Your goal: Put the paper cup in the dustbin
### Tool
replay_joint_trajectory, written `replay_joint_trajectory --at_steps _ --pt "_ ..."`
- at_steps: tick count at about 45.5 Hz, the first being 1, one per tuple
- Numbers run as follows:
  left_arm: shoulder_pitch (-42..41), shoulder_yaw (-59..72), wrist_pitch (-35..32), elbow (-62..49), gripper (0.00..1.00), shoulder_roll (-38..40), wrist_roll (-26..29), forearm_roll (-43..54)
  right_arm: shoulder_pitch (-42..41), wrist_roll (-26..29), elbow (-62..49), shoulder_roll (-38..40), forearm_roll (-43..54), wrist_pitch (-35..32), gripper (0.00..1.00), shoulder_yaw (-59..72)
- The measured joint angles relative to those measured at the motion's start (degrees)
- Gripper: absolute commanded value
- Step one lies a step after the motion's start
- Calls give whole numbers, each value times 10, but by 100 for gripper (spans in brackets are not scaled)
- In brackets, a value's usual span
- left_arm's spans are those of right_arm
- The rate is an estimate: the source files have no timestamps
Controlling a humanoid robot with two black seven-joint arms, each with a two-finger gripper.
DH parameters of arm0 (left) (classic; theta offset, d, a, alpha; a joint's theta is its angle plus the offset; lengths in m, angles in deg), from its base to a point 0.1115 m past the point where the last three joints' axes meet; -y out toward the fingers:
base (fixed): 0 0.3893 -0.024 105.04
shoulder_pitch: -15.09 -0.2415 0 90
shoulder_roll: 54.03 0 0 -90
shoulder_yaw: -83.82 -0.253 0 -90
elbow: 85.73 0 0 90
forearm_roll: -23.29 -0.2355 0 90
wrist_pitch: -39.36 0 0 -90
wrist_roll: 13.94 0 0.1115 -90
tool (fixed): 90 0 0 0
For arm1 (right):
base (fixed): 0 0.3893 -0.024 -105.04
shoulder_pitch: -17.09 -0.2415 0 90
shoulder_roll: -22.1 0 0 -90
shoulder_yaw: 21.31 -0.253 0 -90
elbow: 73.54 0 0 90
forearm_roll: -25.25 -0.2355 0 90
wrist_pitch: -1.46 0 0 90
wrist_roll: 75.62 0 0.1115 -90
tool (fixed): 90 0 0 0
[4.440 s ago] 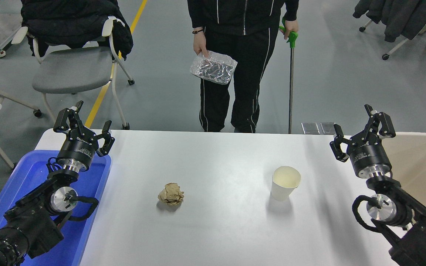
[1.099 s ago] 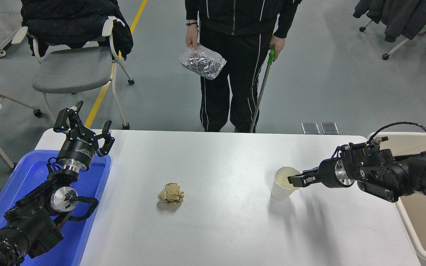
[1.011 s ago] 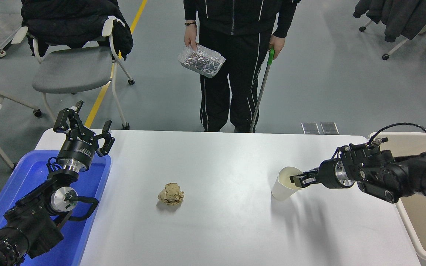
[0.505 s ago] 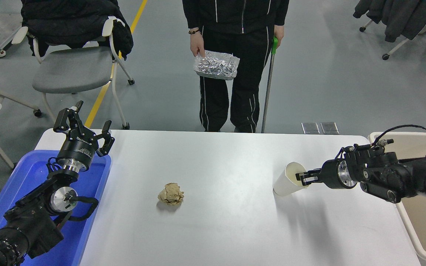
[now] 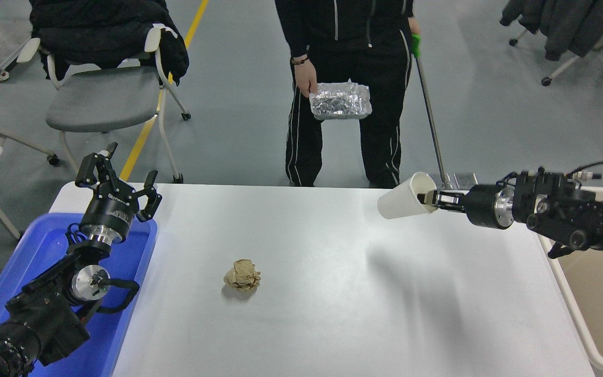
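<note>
The white paper cup (image 5: pixel 402 198) hangs in the air above the table's far right part, tipped on its side with its mouth toward the right. My right gripper (image 5: pixel 434 198) is shut on the cup's rim, one finger inside the mouth. The right arm reaches in level from the right edge. The beige dustbin (image 5: pixel 582 335) stands off the table's right edge, to the right of and below the cup; the arm covers part of it. My left gripper (image 5: pixel 117 175) is parked at the lower left, open and empty.
A crumpled brown paper ball (image 5: pixel 242 275) lies on the white table (image 5: pixel 306 314) left of centre. A blue tray (image 5: pixel 34 251) sits under the left arm. A person (image 5: pixel 348 78) stands at the far side holding a foil tray (image 5: pixel 340 99) and a green-handled stick (image 5: pixel 427 104).
My right gripper has lifted the cup off the table and carried it up and back, tipping it further on its side. The person has shifted to the right.
</note>
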Motion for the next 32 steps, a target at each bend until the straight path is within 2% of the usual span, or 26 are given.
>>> replay_joint_trajectory --at_steps 20,32 --pt "0 0 0 0 100 0 0 0 5 -4 -13 105 -81 -62 0 -100" --pt "0 0 0 0 100 0 0 0 47 -4 -110 131 -147 -72 0 -114"
